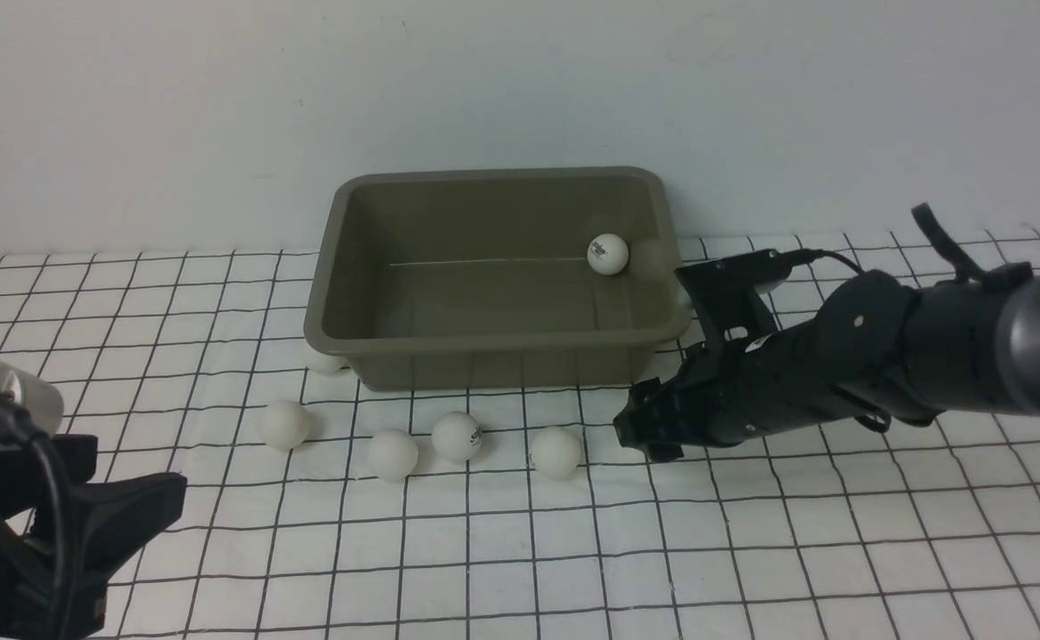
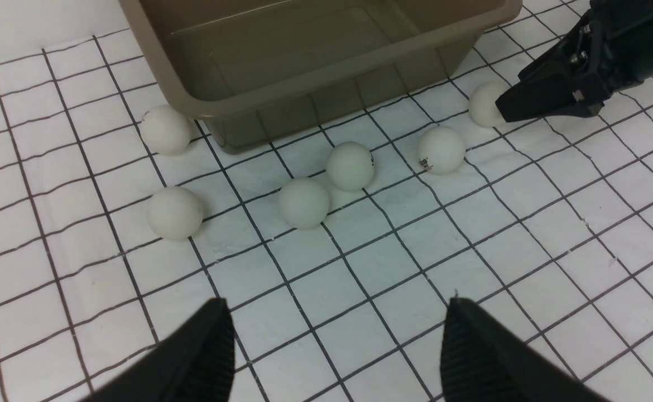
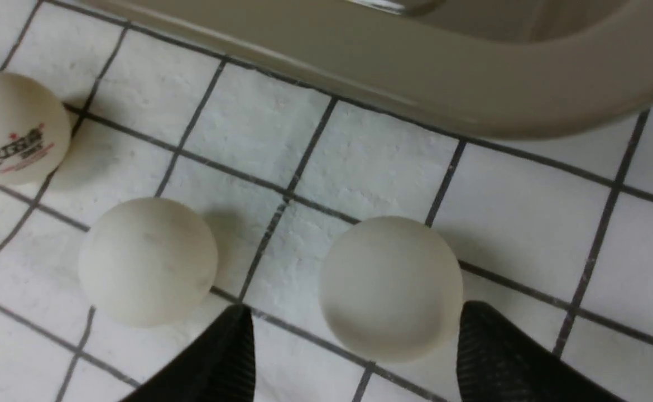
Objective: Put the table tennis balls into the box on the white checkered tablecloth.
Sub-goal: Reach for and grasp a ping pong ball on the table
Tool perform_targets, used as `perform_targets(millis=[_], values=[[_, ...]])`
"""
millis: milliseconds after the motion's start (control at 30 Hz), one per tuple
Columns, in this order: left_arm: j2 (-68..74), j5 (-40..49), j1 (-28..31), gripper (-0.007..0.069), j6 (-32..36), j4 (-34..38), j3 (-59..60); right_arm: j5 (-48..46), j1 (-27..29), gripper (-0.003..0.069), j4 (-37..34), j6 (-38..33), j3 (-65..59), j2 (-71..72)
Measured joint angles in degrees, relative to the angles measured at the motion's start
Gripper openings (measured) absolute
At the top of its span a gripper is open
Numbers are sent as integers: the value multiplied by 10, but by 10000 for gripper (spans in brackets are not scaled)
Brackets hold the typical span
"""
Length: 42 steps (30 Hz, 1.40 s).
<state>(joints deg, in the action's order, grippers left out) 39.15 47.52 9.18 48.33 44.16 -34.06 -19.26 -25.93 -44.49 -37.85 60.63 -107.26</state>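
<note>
The box (image 1: 493, 363) sits mouth up, long axis left-right, one ball (image 1: 607, 253) in its far-right corner. The left fingers (image 2: 203, 352) and right fingers (image 3: 215, 363) stand spread, pinching nothing.

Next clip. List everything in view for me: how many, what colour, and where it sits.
ball in the box: one, white, on the floor at the far right corner.
balls on the cloth: six, white, in front of the box and by its near left corner; the rightmost is hidden in the front view.
box: one, olive-grey, mid-cloth near the wall.
tablecloth: one, white with black grid, under everything.
wall: one, pale, behind.
left gripper: one, black, open, empty, near left.
right gripper: one, black, open, tips at the rightmost loose ball.
</note>
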Motion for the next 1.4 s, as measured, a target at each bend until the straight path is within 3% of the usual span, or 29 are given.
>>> perform_targets(millis=[800, 1167, 1400], values=[[0, 0, 0, 450, 0, 0, 0, 34, 0, 437, -56, -54, 0, -16], [0, 0, 0, 450, 0, 0, 0, 37, 0, 344, -69, -74, 0, -17], [0, 0, 0, 450, 0, 0, 0, 37, 0, 397, -100, -101, 0, -17]])
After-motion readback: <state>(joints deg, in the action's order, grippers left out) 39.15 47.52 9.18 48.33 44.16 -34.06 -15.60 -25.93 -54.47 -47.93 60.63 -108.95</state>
